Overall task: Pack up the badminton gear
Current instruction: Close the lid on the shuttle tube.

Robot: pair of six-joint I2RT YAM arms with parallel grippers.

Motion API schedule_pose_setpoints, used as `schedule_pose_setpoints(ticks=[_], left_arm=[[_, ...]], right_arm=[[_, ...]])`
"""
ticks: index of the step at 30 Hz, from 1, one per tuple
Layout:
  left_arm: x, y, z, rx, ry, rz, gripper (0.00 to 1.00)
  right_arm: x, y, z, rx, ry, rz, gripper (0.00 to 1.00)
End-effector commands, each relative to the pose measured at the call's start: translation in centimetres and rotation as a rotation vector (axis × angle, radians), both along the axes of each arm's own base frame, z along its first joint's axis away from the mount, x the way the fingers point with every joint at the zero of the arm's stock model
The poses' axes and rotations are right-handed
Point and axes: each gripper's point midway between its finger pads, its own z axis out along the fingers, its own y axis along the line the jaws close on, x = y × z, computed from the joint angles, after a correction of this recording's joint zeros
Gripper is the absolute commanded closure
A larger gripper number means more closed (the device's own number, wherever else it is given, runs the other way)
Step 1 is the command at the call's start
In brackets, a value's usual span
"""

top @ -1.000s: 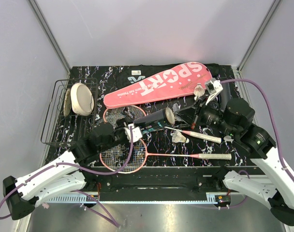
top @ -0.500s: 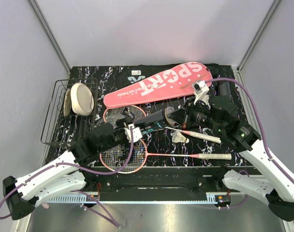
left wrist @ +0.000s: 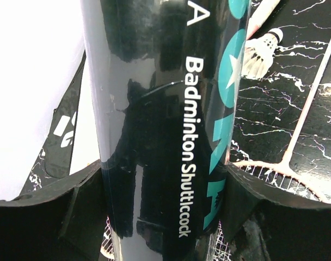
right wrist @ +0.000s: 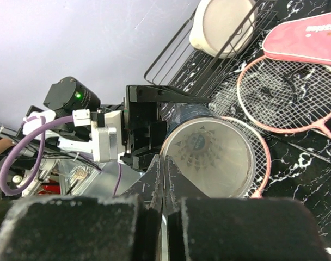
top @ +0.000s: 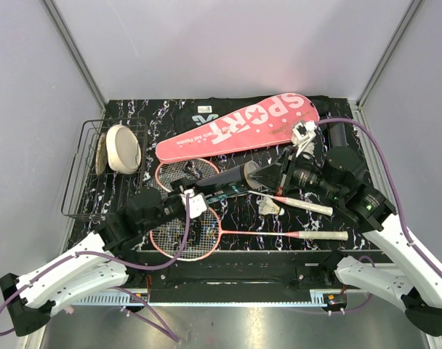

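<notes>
Clamps dark tube (top: 232, 179) round its body w/ left gripper (top: 205, 192), over the rackets (top: 183, 173) near centre of table (top: 239, 215), open mouth toward the right. Aims right gripper (top: 270, 174) at that mouth, fingers pressed to a slit, nothing visible btwn them. Shows what looks like one shuttlecock (right wrist: 201, 144) deep inside; leaves a loose shuttlecock (top: 269, 206) lying nearby. Risks, prob.: knocking the rim & twisting the glossy tube in the clamp; crushing feathers if pushed in off-axis; spilling contents if the mouth dips.
</notes>
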Motion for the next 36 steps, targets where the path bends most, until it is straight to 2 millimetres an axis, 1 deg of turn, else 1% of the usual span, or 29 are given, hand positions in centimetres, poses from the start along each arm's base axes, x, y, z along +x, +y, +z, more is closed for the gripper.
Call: schedule_pose_setpoints(ticks=[1, 6, 8, 9, 11, 12, 14, 15, 18, 19, 20, 26, 29, 31, 35, 36], left_arm=[[-0.2, -1.4, 4.8, -0.141, -0.118, -0.055, 1.00], [-0.5, -1.1, 5.0, -0.147, -0.156, -0.071, 1.00], [-1.1, -1.0, 5.5, -0.169, -0.185, -0.097, 1.00], [-1.4, -1.1, 5.4, -0.173, -0.191, -0.109, 1.00], [-2.2, -0.9, 6.7, -0.219, -0.228, -0.142, 1.00], [-2.5, -0.8, 7.0, -0.233, -0.234, -0.150, 1.00], [-3.5, -0.6, 8.6, -0.289, -0.277, -0.183, 1.00], [-3.8, -0.5, 9.0, -0.309, -0.285, -0.193, 1.00], [-4.9, -0.1, 10.4, -0.354, -0.313, -0.228, 1.00], [-5.2, -0.1, 10.5, -0.359, -0.316, -0.237, 1.00], [-5.4, 0.0, 10.7, -0.364, -0.322, -0.243, 1.00], [-5.7, -0.1, 10.6, -0.365, -0.327, -0.258, 1.00], [-5.4, -0.1, 10.3, -0.359, -0.319, -0.249, 1.00], [-4.6, 0.0, 10.0, -0.349, -0.307, -0.206, 1.00], [-3.1, 0.1, 8.9, -0.321, -0.271, -0.133, 1.00], [-2.5, 0.3, 8.5, -0.307, -0.253, -0.098, 1.00]], right_arm=[[-1.4, 1.4, -0.3, 0.002, 0.048, 0.117, 1.00], [-1.9, 2.0, -0.8, -0.006, 0.076, 0.169, 1.00], [-2.1, 2.3, -1.0, -0.007, 0.095, 0.192, 1.00], [-2.3, 2.5, -1.2, -0.008, 0.109, 0.211, 1.00], [-2.7, 2.8, -1.3, -0.001, 0.124, 0.240, 1.00], [-3.0, 2.9, -1.2, 0.006, 0.127, 0.267, 1.00], [-3.4, 3.2, -1.0, 0.024, 0.133, 0.294, 1.00], [-3.7, 3.2, -0.9, 0.029, 0.139, 0.317, 0.95], [-4.2, 3.3, -0.6, 0.041, 0.138, 0.355, 0.86], [-4.3, 3.3, -0.3, 0.050, 0.137, 0.363, 0.81], [-4.3, 3.3, -0.2, 0.053, 0.135, 0.369, 0.80], [-4.5, 3.0, 0.9, 0.081, 0.123, 0.400, 0.79], [-4.7, 2.6, 1.4, 0.090, 0.114, 0.413, 0.79], [-4.5, 2.1, 1.8, 0.084, 0.097, 0.395, 0.79], [-4.1, 1.6, 2.3, 0.058, 0.060, 0.352, 0.73], [-4.1, 1.5, 2.4, 0.055, 0.054, 0.346, 0.69]])
